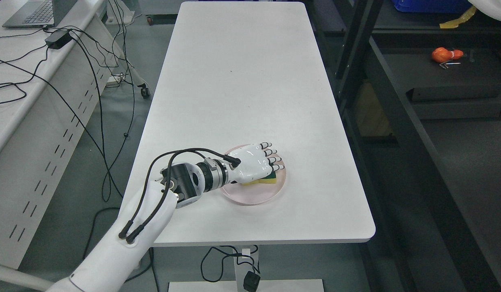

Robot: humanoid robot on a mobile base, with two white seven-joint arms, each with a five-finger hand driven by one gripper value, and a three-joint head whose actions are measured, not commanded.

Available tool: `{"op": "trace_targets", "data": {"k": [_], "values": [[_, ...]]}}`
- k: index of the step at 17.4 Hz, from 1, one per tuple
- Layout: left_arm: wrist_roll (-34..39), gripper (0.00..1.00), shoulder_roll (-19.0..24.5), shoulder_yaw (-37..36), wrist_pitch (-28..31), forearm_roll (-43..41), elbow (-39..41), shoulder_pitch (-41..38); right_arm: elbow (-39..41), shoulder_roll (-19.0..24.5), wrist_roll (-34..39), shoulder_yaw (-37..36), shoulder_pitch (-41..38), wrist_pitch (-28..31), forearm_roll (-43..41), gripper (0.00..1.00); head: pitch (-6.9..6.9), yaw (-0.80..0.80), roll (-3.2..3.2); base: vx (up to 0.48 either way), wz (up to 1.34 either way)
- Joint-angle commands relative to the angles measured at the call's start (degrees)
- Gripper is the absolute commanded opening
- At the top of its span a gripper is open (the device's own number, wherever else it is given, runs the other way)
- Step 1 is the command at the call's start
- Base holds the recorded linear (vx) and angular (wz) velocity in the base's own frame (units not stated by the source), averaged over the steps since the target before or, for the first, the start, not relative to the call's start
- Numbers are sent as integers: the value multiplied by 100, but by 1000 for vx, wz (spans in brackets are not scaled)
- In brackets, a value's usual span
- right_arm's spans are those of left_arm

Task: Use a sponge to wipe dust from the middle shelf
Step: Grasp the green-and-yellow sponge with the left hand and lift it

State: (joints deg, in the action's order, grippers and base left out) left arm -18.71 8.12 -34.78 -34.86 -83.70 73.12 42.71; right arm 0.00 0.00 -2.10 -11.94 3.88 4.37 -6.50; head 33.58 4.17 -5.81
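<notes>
A yellow sponge with a green scrub side [271,179] lies in a shallow pink plate [250,199] near the front of the white table [250,81]. My left hand [272,156] rests palm down on top of the sponge, covering most of it. Its fingers [266,144] are stretched out over the sponge and not curled around it. Only the sponge's right end and front edge show. The dark shelf unit [449,87] stands to the right of the table. My right arm is out of view.
On the shelf lie an orange object [445,54] and small metal tools [449,64]; a blue bin [429,5] sits above. A side desk at left carries a laptop [33,13], a power brick [58,39] and trailing cables [92,81].
</notes>
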Motion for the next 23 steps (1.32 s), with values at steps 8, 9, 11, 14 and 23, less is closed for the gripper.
{"op": "trace_targets", "data": {"k": [8, 9, 11, 14, 23], "values": [[-906, 0, -118, 1386, -1014, 697, 9, -316, 100, -100, -1, -2, -2, 3, 0, 100, 0, 0, 0, 1, 5], [-907, 0, -109, 1395, -1014, 714, 9, -316, 100, -100, -1, -2, -2, 3, 0, 100, 0, 0, 0, 1, 18], [-907, 0, -118, 1430, -1014, 741, 27, -316, 100, -100, -1, -2, 7, 3, 0, 100, 0, 0, 0, 5, -66], [-916, 0, -171, 1825, -1014, 828, 36, -264, 100, -100, -1, -2, -2, 3, 0, 100, 0, 0, 0, 1, -9], [-924, 0, -495, 3703, -1014, 2722, 27, 0, 100, -100, -1, -2, 7, 3, 0, 100, 0, 0, 0, 1, 6]]}}
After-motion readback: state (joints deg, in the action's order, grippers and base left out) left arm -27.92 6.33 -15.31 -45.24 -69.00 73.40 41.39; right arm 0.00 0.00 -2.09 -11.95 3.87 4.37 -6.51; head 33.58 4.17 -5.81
